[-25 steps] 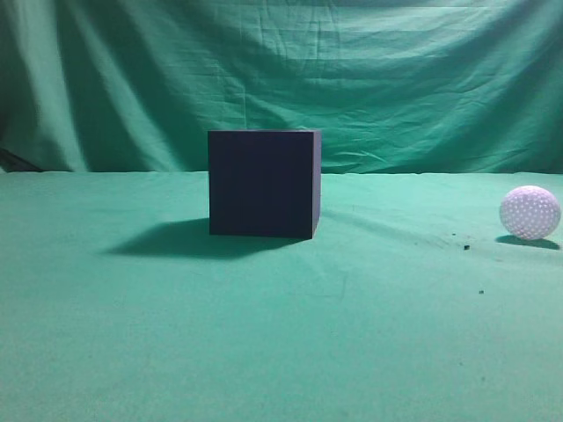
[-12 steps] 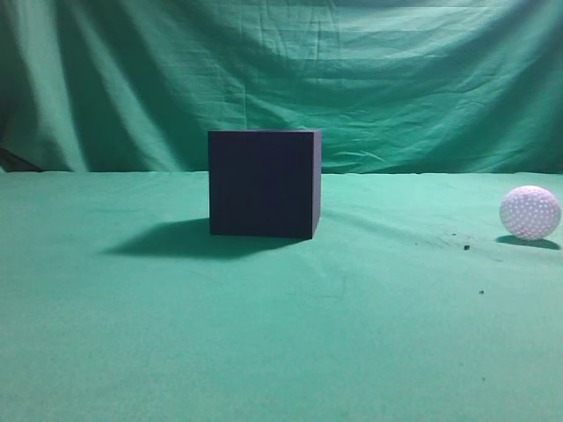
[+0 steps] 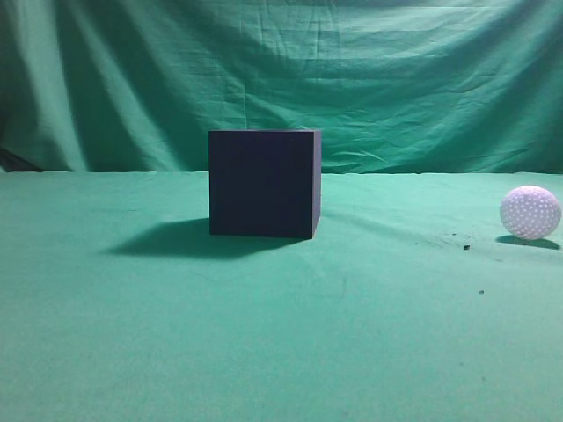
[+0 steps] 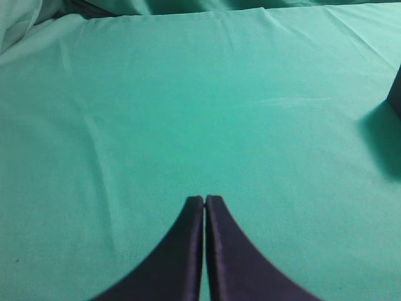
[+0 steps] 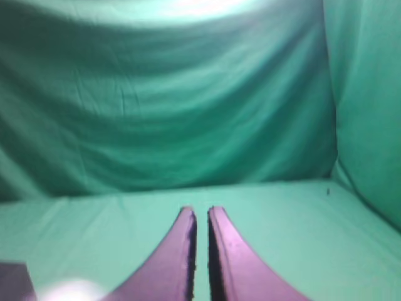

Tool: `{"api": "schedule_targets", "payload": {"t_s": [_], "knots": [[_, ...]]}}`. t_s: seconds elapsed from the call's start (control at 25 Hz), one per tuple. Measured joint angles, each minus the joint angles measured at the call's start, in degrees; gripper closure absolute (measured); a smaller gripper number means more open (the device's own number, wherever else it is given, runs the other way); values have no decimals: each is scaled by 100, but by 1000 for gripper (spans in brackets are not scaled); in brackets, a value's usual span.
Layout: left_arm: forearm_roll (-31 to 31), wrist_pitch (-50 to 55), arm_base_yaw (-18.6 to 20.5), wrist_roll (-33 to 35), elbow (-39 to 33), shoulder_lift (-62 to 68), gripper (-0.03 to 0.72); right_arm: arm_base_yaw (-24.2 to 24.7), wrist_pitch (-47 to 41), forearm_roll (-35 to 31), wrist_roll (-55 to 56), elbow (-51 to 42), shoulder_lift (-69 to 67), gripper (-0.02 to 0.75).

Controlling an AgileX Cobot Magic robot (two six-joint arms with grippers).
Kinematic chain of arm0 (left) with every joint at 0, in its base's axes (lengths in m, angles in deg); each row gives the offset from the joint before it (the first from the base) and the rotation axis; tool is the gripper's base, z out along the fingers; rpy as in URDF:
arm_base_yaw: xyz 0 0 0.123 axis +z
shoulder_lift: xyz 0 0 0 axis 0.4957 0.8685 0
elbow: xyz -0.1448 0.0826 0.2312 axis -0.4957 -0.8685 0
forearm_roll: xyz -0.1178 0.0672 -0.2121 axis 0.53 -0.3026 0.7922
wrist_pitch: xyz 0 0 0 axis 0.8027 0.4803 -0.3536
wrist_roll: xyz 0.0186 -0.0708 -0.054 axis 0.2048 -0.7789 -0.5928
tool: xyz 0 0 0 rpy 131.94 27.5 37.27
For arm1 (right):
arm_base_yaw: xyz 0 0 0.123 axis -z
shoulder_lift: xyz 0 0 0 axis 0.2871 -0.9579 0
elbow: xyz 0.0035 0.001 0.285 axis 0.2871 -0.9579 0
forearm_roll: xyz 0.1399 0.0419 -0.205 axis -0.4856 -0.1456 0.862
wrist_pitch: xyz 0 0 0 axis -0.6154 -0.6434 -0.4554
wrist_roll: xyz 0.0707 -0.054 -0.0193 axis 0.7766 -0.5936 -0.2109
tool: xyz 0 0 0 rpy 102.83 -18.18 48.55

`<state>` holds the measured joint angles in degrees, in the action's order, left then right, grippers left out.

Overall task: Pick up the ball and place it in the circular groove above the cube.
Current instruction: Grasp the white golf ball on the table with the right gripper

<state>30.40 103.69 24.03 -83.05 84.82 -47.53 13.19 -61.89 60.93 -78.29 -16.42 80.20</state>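
The dark navy cube (image 3: 263,183) stands in the middle of the green cloth in the exterior view. The white dimpled ball (image 3: 530,212) rests on the cloth far to the right, apart from the cube. Neither gripper shows in the exterior view. In the left wrist view my left gripper (image 4: 205,199) is shut and empty above bare cloth, with the cube's edge (image 4: 396,94) at the right border. In the right wrist view my right gripper (image 5: 200,212) is shut and empty, with only a thin slit between the fingers. A white blur of the ball (image 5: 66,293) and the cube's corner (image 5: 12,279) lie at its lower left.
A green cloth (image 3: 281,334) covers the table, and a green curtain (image 3: 281,79) hangs behind it. A few small dark specks (image 3: 465,247) lie on the cloth near the ball. The cube casts a shadow (image 3: 167,242) to its left.
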Motion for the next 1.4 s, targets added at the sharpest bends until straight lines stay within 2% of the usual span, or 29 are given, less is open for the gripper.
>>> {"api": "schedule_targets", "payload": {"t_s": [0.32,0.56,0.72,0.8,0.84,0.92,1.04,1.12,1.2,1.24,1.28,1.32,1.4], "knots": [[0,0,0,0,0,0,688,0,-2068,-56,50,1454,-2824,689],[0,0,0,0,0,0,688,0,-2910,-744,25,2229,-4704,689],[0,0,0,0,0,0,688,-44,-3479,-1179,-928,2880,-5476,689],[0,0,0,0,0,0,688,-382,-3765,-1278,-1398,3205,-5799,689],[0,0,0,0,0,0,688,-611,-3884,-1223,-1520,3357,-5967,738],[0,0,0,0,0,0,688,-1244,-4044,-825,-1527,3604,-6266,738],[0,0,0,0,0,0,688,-1983,-4283,171,-722,4016,-6747,738],[0,0,0,0,0,0,688,-2208,-4443,734,-212,4378,-7116,738],[0,0,0,0,0,0,688,-2264,-4577,975,133,4720,-7474,738],[0,0,0,0,0,0,688,-2264,-4658,1026,229,4894,-7676,689],[0,0,0,0,0,0,688,-2251,-4740,1038,295,5067,-7881,689],[0,0,0,0,0,0,688,-2220,-4818,1041,378,5235,-8089,613],[0,0,0,0,0,0,688,-2105,-4997,1051,501,5519,-8469,531]]}}
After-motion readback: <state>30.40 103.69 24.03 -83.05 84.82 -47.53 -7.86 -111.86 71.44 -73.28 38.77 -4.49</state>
